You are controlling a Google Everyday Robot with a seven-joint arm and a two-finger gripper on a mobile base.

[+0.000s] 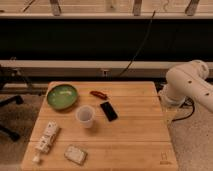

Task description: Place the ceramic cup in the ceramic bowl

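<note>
The ceramic cup [85, 115] is a small pale round cup standing upright near the middle of the wooden table [135, 135]. The ceramic bowl [62, 96] is a shallow green bowl with a lighter patch inside, at the table's far left, up and left of the cup and apart from it. The white arm [190, 86] shows, at the right edge beside the table. The gripper is partly in view.
A black flat rectangle [108, 111] lies just right of the cup. A small red-orange object [99, 94] lies behind it. A white elongated object [46, 137] and a whitish packet [75, 154] lie at the front left. A black cable [140, 47] hangs behind.
</note>
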